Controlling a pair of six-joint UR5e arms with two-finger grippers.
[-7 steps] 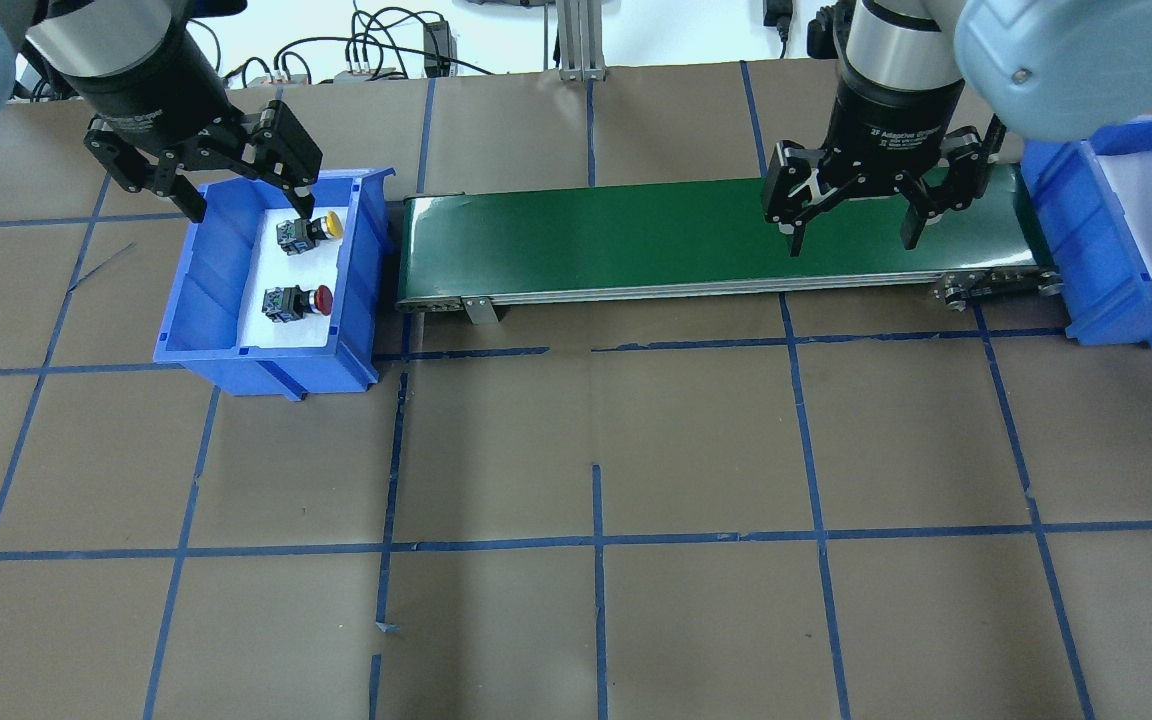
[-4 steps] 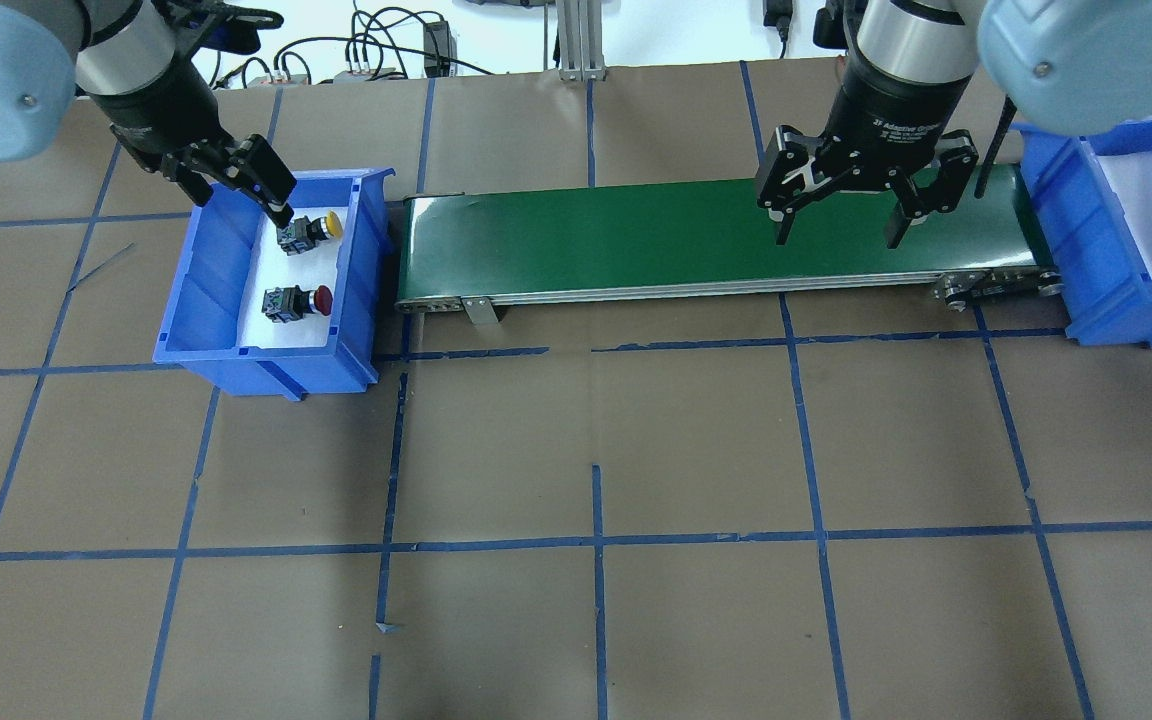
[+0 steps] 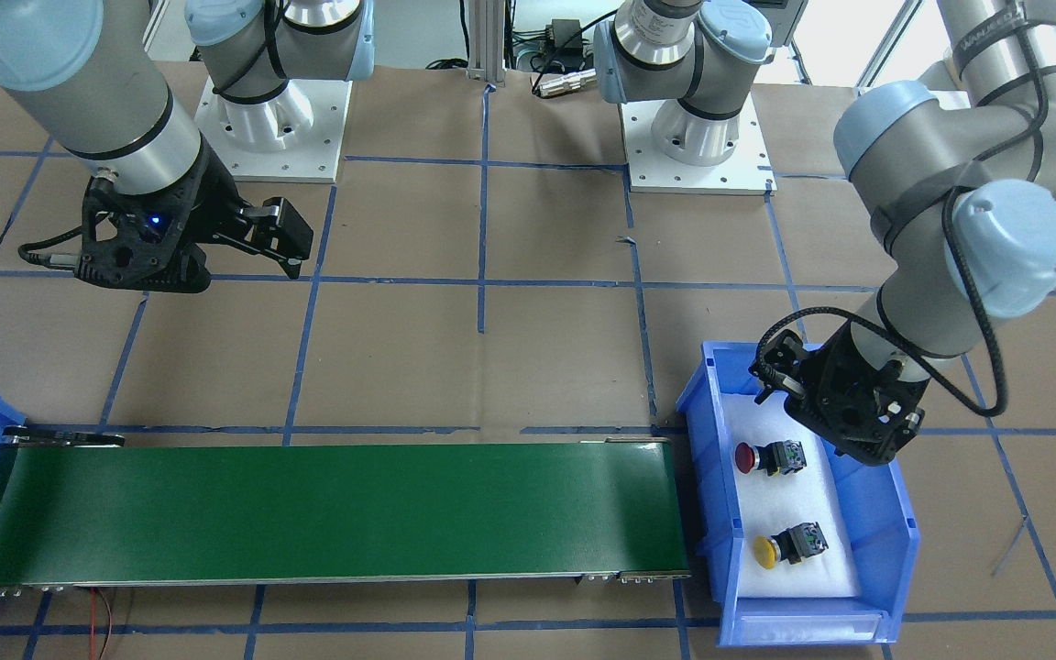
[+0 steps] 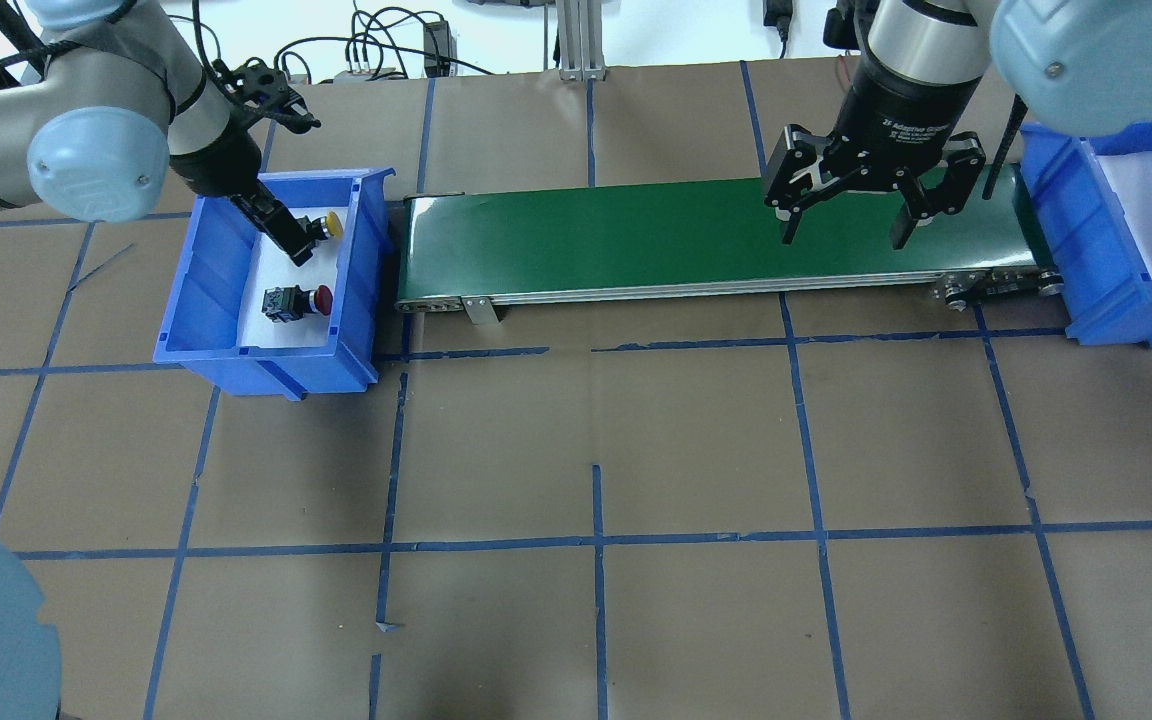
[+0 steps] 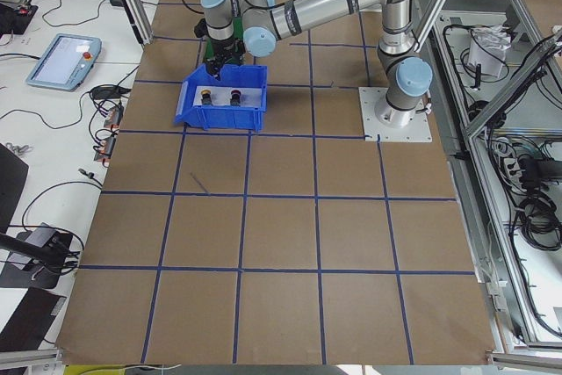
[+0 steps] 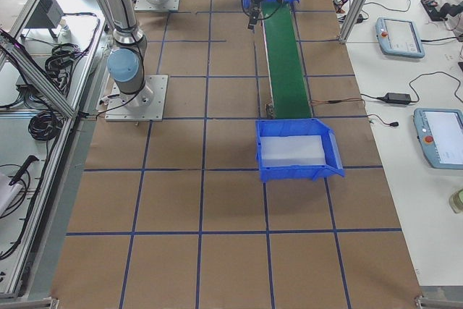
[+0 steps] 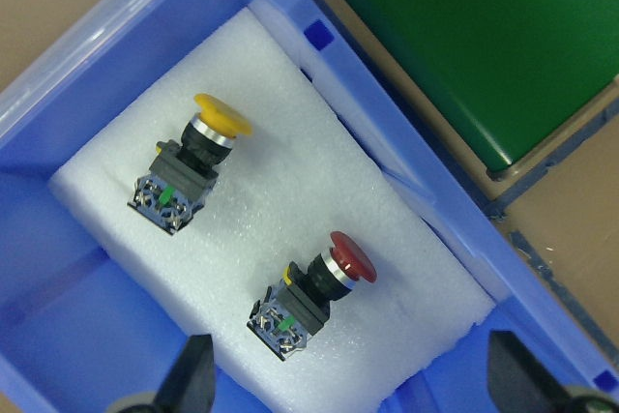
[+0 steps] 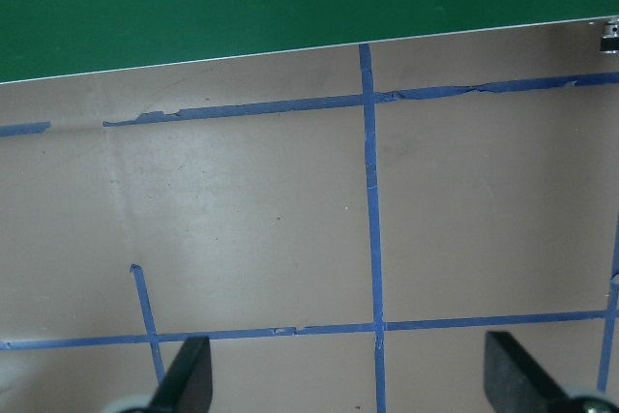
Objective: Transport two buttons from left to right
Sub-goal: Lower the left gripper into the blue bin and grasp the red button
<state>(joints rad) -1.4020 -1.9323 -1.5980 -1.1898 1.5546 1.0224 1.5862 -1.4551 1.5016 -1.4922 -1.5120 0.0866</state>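
Two buttons (image 7: 314, 292) lie in one blue bin (image 4: 266, 366); left gripper (image 4: 288, 238) and right gripper (image 4: 845, 238) jaws gape.

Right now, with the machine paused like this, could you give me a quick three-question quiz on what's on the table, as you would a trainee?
1. True or false: the red button and the yellow button both lie on the white foam inside the blue bin.
2. The left pincer above that bin is: A open and holding nothing; B shut on the red button; C shut on the yellow button.
3. Do both buttons' caps point toward the green belt or away from it?
Key: 1 true; 2 A; 3 toward the belt.
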